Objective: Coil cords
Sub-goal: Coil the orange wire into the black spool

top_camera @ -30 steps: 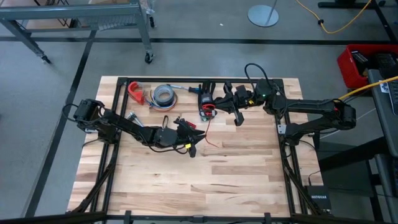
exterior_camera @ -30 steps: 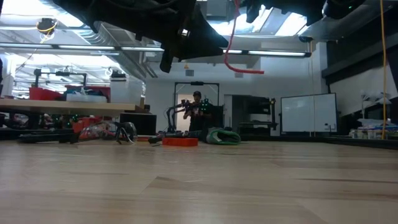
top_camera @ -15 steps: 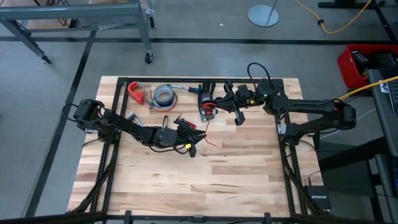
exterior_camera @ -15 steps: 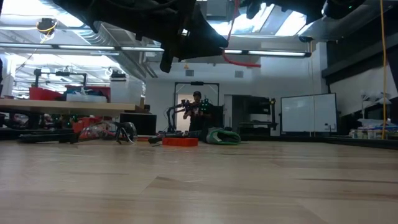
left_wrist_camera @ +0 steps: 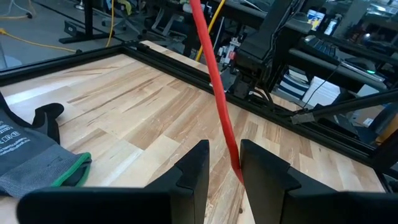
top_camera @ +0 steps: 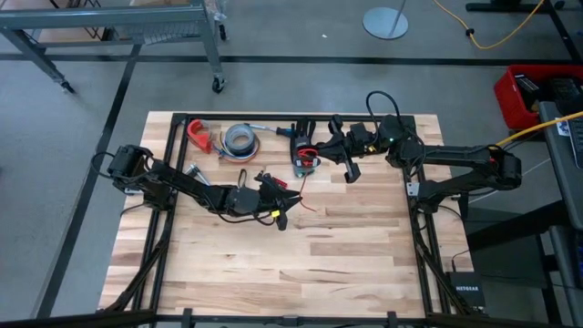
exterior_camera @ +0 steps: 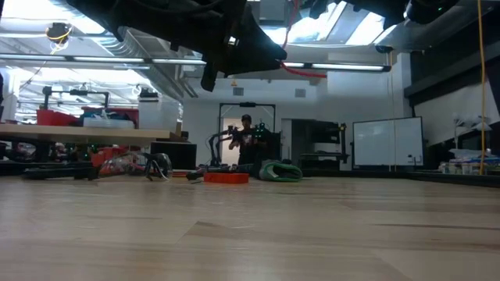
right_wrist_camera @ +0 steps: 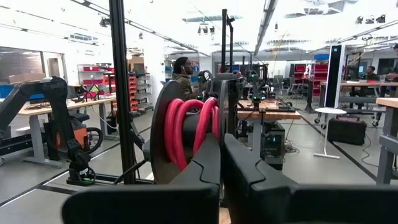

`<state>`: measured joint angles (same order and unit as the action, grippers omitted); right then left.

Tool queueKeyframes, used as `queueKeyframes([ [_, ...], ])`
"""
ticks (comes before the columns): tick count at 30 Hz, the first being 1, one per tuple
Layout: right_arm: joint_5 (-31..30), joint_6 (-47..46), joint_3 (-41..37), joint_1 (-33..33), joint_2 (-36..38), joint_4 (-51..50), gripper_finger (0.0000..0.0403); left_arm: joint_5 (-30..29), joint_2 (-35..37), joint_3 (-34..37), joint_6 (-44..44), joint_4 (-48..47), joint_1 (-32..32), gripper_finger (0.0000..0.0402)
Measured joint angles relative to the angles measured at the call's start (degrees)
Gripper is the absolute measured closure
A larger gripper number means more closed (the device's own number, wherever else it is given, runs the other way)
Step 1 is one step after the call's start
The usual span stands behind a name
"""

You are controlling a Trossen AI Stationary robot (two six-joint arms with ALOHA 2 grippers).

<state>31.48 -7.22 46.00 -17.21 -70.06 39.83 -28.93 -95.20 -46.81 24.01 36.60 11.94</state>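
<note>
A thin red cord runs from my left gripper up to my right gripper, where it is wound into a small red coil. My right gripper hangs above the table's far middle and is shut at the coil. My left gripper is near the table's middle. Its fingers stand a narrow gap apart, and the cord passes between them. A short red tail lies past the left gripper. A small red-and-black piece shows below the right gripper. My left gripper has the red cord running through its narrow gap, against the inner side of one finger. The fingers are held level well above the table. The cord rises straight from them toward the right gripper. My right gripper is shut at the red coil, whose turns loop round at its fingertips. The fingers hide the place of the pinch. The coil is lifted clear of the table.
A grey glove with a green cuff lies beside my left gripper. A grey tape roll, a red clamp and a blue-handled tool lie along the far edge. A black frame borders the table. Bare wood lies toward the near edge.
My right gripper has turned and risen slightly, winding the red cord into a coil. The loose stretch of cord between the grippers has shortened and risen. Its tail has drawn in toward my left gripper, which has kept still.
</note>
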Motion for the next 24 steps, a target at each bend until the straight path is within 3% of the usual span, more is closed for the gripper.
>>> queueKeyframes([
  [8,0.0,0.0,0.0,0.0,0.0,0.0,0.04,0.0,0.0,0.0,-2.0,0.0,0.0,0.0324],
  [15,0.3,0.0,0.0,0.0,0.0,0.0,0.04,-0.8,0.0,0.0,-1.9,-0.2,0.0,0.0393],
  [24,2.6,-0.4,0.0,0.0,0.0,-2.2,0.04,-1.4,0.0,0.0,0.7,-2.5,0.1,0.0399],
])
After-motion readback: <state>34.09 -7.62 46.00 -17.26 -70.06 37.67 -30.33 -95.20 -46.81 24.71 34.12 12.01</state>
